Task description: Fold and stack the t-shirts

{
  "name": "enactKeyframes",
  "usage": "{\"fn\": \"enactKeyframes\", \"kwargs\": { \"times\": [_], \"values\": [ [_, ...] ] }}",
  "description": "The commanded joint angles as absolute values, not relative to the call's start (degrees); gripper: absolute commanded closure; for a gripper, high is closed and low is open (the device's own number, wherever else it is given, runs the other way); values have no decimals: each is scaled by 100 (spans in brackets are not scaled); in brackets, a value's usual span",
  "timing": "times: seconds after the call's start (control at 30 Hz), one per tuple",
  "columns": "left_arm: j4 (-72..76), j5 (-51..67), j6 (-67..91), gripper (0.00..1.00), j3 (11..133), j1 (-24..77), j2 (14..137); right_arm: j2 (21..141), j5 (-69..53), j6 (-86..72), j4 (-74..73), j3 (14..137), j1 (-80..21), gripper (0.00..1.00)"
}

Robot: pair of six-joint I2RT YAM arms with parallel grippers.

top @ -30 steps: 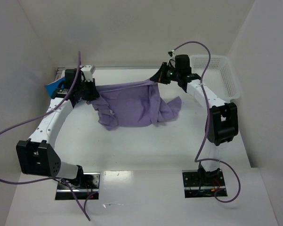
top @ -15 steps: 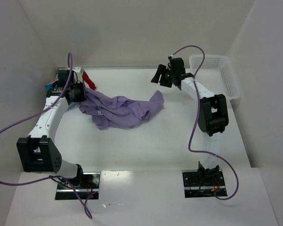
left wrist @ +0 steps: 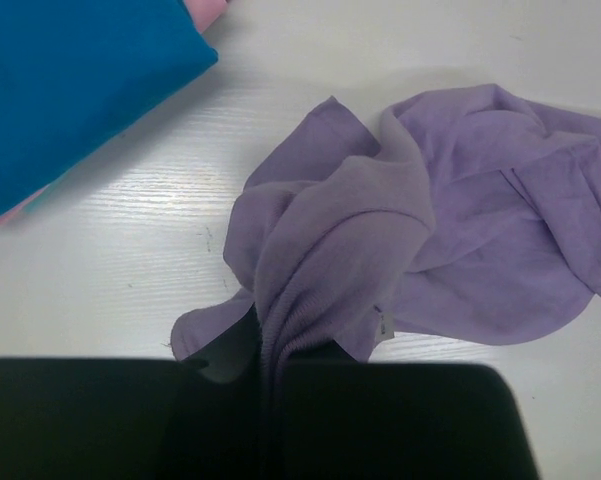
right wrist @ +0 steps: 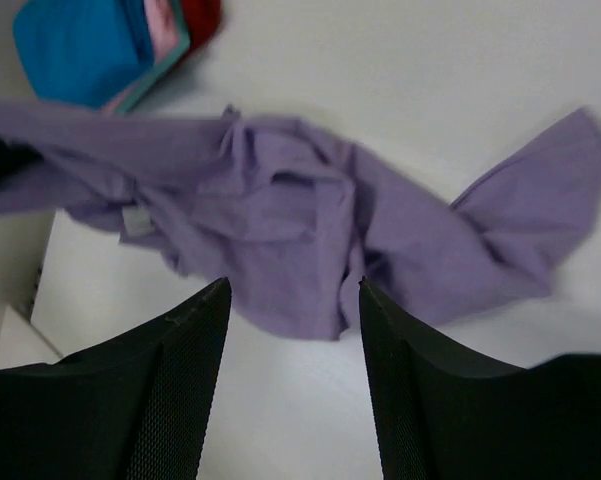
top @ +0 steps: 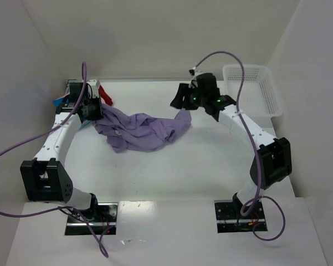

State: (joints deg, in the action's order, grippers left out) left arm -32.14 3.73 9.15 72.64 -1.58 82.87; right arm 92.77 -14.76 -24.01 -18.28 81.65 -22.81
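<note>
the bright blue folded cloth t-shirt is running off the top and left edges of the left wrist view, and the pink folded cloth t-shirt under it is showing only as a sliver. the large crumpled lavender-purple cloth t-shirt is vanishing between the blurred black fingers of the left gripper, hiding the pinched part. in the right wrist view the red folded cloth t-shirt is being cropped at the top, and the right gripper at the bottom.

Right gripper, black fingers parted, over crumpled lavender t-shirt on white table; folded blue t-shirt, pink t-shirt, red t-shirt overlapping, top-left corner
</note>
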Motion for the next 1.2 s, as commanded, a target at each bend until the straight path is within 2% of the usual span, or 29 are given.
{"fn": "enactKeyframes", "kwargs": {
  "times": [0.0,0.2,0.33,0.67,1.17],
  "values": [
    [-3076,598,861,100,7322,-158,8306,9193,-1214,-2328,-2127,7490,-3022,40],
    [-3076,598,861,100,7207,-158,8253,9132,-800,-2329,-2136,6909,-3287,40],
    [-3076,650,861,100,7146,-158,8200,9263,-512,-2276,-2136,6908,-3532,44],
    [-3076,703,861,100,6908,-158,7981,9878,1343,-2153,-2364,7409,-4411,45],
    [-3023,809,861,100,6794,-158,7805,10581,2144,-1978,-2425,7935,-4781,44]
  ]
}}
